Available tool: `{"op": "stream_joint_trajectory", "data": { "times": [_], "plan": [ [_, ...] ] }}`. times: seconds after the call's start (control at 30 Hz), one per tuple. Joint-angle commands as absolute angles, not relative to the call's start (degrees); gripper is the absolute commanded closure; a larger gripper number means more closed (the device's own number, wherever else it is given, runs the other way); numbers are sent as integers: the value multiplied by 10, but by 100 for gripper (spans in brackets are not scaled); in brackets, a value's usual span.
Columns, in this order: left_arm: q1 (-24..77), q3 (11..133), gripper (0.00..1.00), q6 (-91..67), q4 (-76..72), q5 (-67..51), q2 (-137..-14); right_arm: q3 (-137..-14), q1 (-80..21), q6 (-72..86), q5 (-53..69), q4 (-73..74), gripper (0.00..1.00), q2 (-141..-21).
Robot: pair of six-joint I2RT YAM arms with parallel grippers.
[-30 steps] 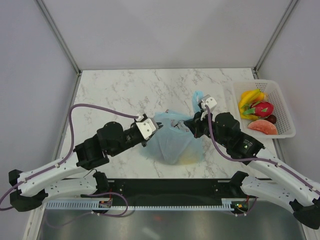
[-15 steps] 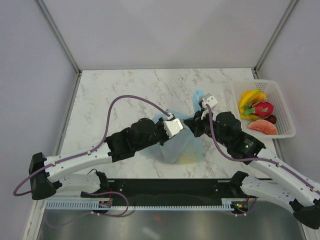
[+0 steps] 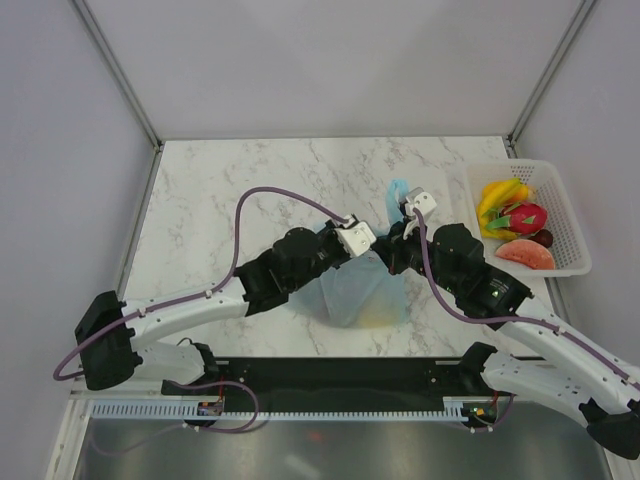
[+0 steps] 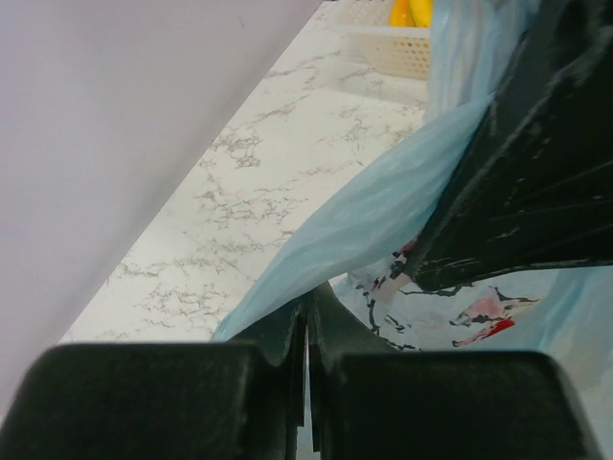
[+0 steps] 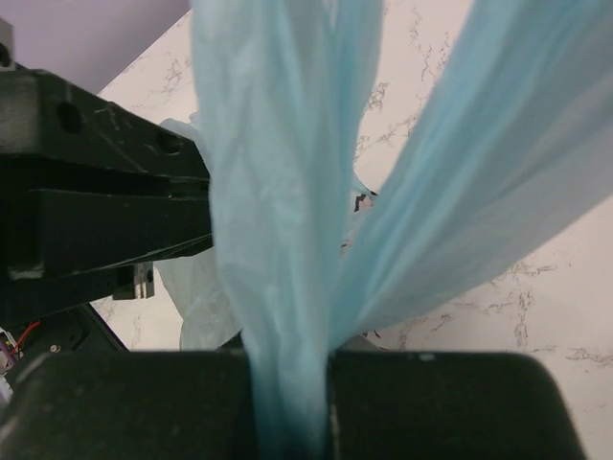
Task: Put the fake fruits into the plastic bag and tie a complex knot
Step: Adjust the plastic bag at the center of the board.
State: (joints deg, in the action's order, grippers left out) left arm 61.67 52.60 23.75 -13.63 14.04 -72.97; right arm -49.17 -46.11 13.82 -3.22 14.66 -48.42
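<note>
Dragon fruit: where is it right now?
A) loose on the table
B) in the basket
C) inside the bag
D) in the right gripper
B: the dragon fruit lies in the basket, next to the bananas.

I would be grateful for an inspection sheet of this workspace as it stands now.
Surface: white marble table, grey-veined.
Job's things: bag mid-table between the grippers; fruits in the basket at the right edge; a yellowish patch shows through the bag's near corner.
Clutter: nothing seen.
Grippers: left gripper shut at the bag's edge, grip unclear; right gripper shut on bag film.
Cables: one purple cable along each arm, the left one looping above the table.
Surroundings: plain walls, metal frame posts in the corners.
</note>
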Motion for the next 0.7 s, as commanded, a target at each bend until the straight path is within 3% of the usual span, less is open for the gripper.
{"op": "stream_joint_trajectory", "data": {
  "times": [0.0,0.4,0.67],
  "plan": [
    [592,518,98,255,-216,99,-739,-521,-460,144,-25,129,100,-473],
    [494,469,98,232,-294,-155,-754,-525,-460,132,-35,134,100,-474],
    [482,496,98,247,-300,-252,-789,-524,-460,128,-33,134,100,-478]
  ]
}}
